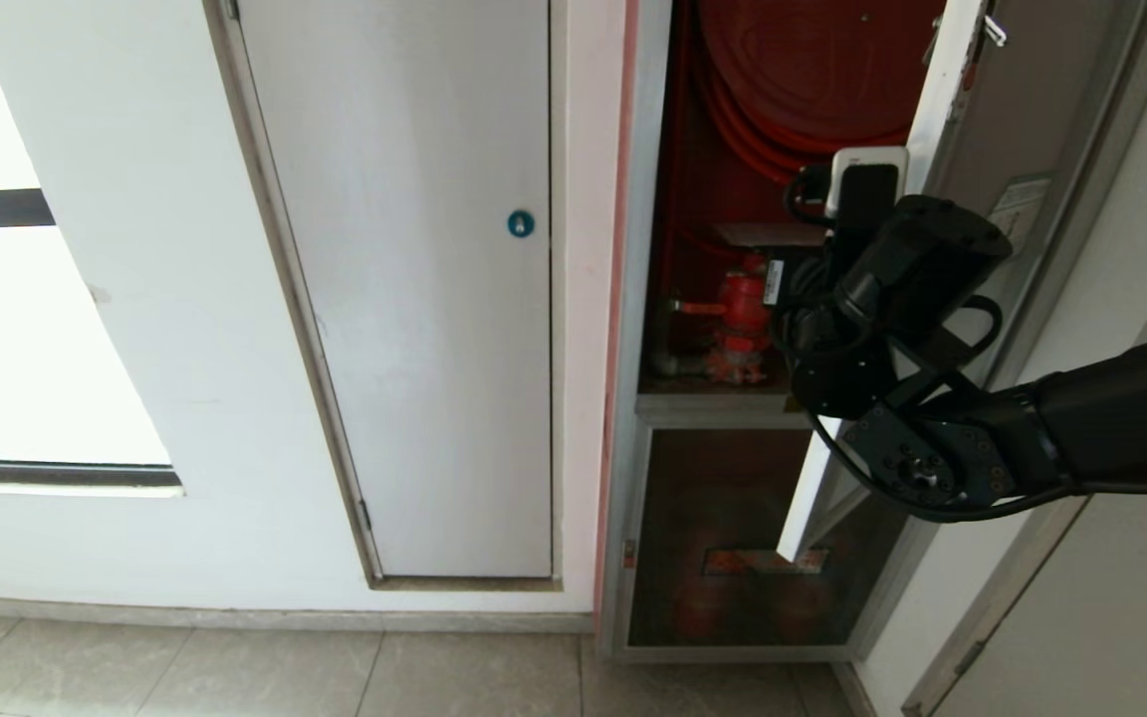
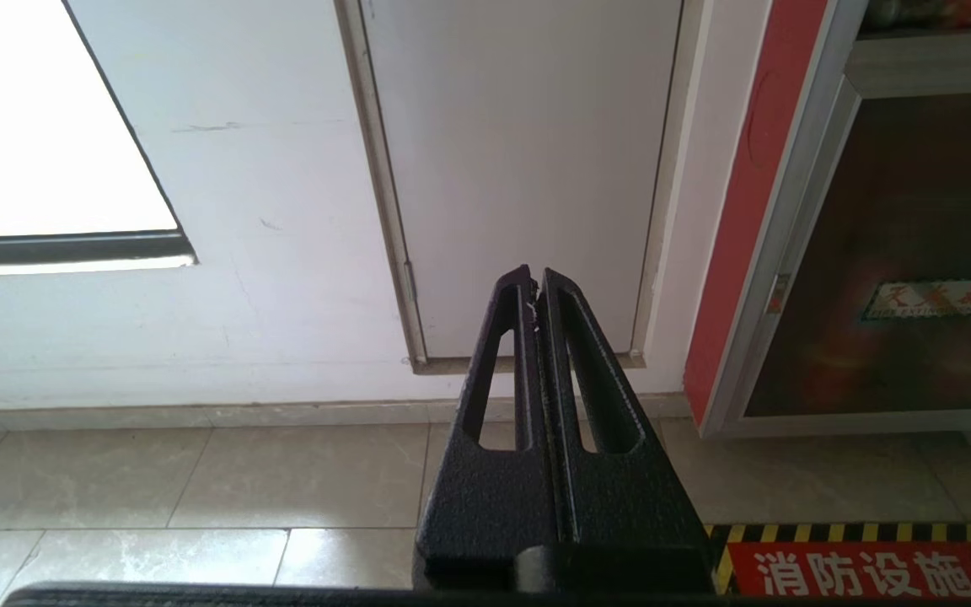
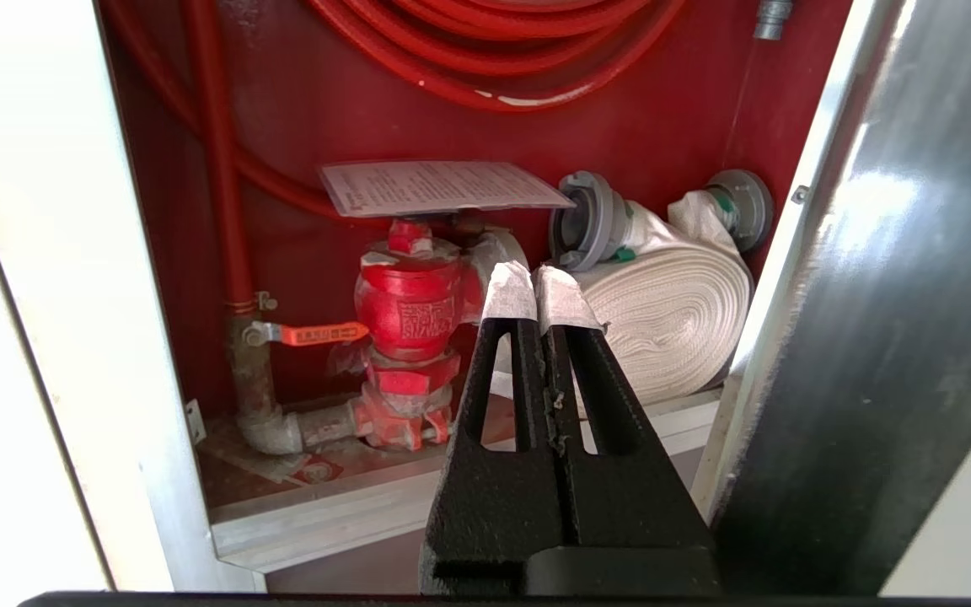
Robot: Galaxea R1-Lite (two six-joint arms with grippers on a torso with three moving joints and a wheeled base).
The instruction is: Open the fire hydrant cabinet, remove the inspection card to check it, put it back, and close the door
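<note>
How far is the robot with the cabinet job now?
Done: the door stands open. In hand: the right tool, shut and empty, points into the cabinet; the card lies on the red valve. The left tool is shut, pointing at the wall. Left: the card work, however much remains, and closing the door.

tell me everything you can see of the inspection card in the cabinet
The inspection card is a flat white rectangular sheet, glossy as if laminated, printed with rows of small black text too fine to read. It lies roughly level on top of the red valve inside the open fire hydrant cabinet, below the red hose loops. One end reaches toward the grey coupling of the white rolled hose; whether they touch is unclear. The right end effector, shut, is in front of it, not touching.
</note>
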